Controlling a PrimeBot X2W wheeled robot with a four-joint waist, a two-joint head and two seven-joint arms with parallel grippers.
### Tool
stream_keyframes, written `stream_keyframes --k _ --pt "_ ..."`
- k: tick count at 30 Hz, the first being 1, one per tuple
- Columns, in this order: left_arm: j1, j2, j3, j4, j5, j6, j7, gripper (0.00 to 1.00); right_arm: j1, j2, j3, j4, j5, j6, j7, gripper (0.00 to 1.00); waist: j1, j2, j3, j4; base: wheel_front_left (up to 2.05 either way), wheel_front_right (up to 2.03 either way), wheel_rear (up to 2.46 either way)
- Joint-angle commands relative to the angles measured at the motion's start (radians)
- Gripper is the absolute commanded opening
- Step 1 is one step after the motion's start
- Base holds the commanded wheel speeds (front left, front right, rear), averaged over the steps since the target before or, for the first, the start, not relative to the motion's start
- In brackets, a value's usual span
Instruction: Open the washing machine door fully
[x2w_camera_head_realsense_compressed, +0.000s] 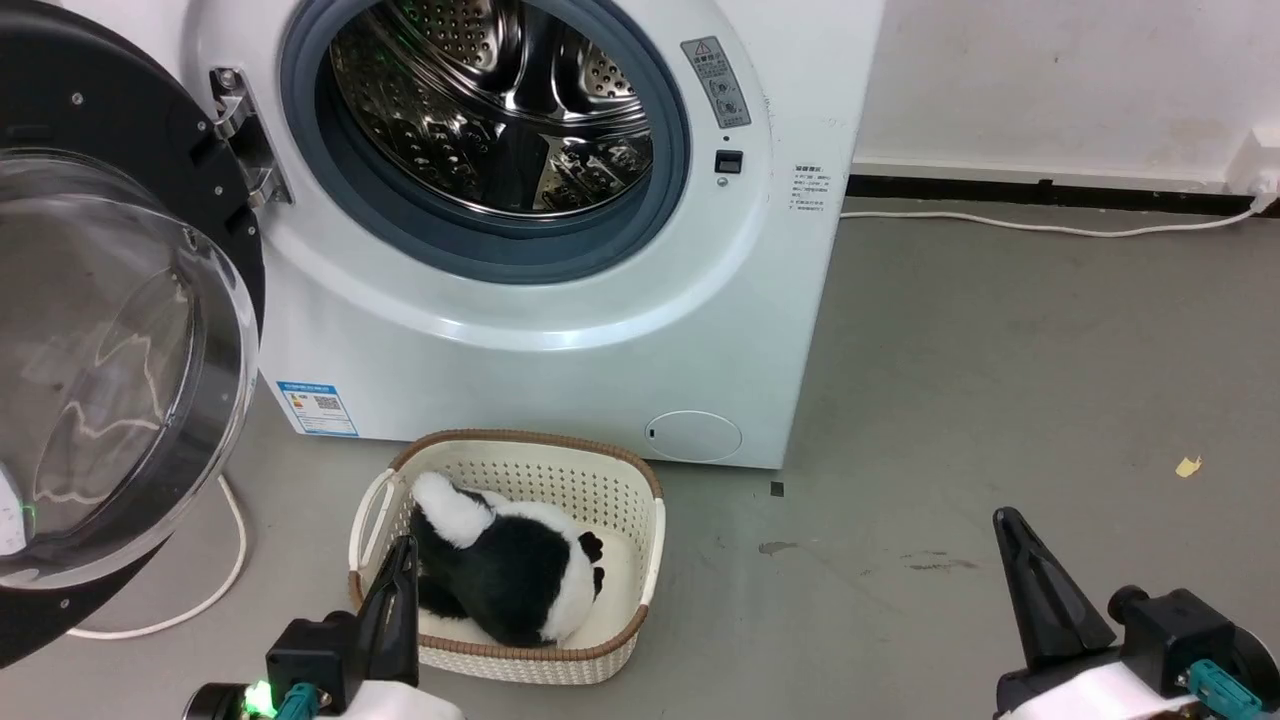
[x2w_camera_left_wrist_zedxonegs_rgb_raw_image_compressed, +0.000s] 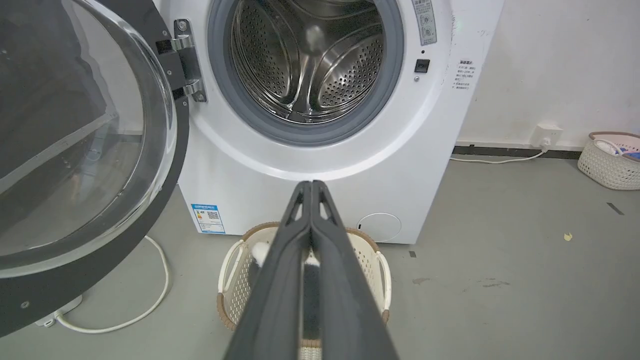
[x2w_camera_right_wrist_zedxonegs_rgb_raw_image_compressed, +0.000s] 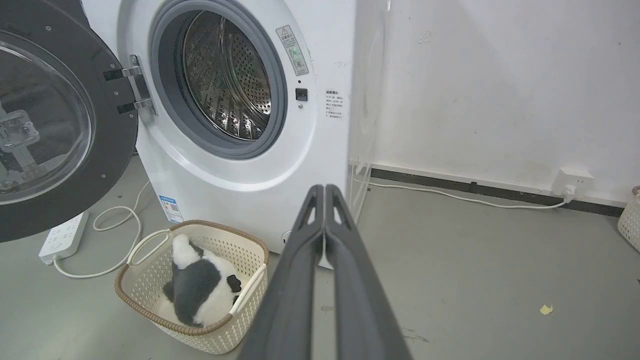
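The white washing machine (x2w_camera_head_realsense_compressed: 560, 350) stands ahead with its steel drum (x2w_camera_head_realsense_compressed: 495, 100) exposed inside the grey-blue gasket. Its door (x2w_camera_head_realsense_compressed: 110, 350), a black disc with a bulging clear glass bowl, is swung wide out to the left on its hinge (x2w_camera_head_realsense_compressed: 240, 130); the door (x2w_camera_left_wrist_zedxonegs_rgb_raw_image_compressed: 75, 150) and the door (x2w_camera_right_wrist_zedxonegs_rgb_raw_image_compressed: 55, 120) also show in both wrist views. My left gripper (x2w_camera_head_realsense_compressed: 402, 545) is shut, low near the basket, holding nothing, its tips (x2w_camera_left_wrist_zedxonegs_rgb_raw_image_compressed: 311, 184) touching. My right gripper (x2w_camera_head_realsense_compressed: 1005, 518) is shut and empty over the bare floor at the right, its tips (x2w_camera_right_wrist_zedxonegs_rgb_raw_image_compressed: 324, 187) pressed together.
A cream perforated basket (x2w_camera_head_realsense_compressed: 520, 470) with a black-and-white plush toy (x2w_camera_head_realsense_compressed: 510, 565) sits on the floor before the machine. A white cable (x2w_camera_head_realsense_compressed: 215, 590) and a power strip (x2w_camera_right_wrist_zedxonegs_rgb_raw_image_compressed: 62, 237) lie under the door. Another basket (x2w_camera_left_wrist_zedxonegs_rgb_raw_image_compressed: 610, 160) stands by the right wall, near a wall socket (x2w_camera_right_wrist_zedxonegs_rgb_raw_image_compressed: 572, 180).
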Motion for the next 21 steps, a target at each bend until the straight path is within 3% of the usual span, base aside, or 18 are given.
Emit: stream_keyframes --k 1,21 --pt "-0.019 -0.001 0.006 -0.006 0.007 -0.005 0.005 0.0 -0.012 0.002 0.002 -0.001 -0.009 0.0 0.01 0.0 0.0 0.0 0.0 0.0 0.0 0.0 0.0" --pt "-0.029 -0.009 0.025 -0.02 0.032 -0.015 0.046 0.0 -0.024 0.003 0.005 -0.001 -0.025 0.0 0.051 0.0 0.0 0.0 -0.002 -0.01 0.0 0.0 0.0"
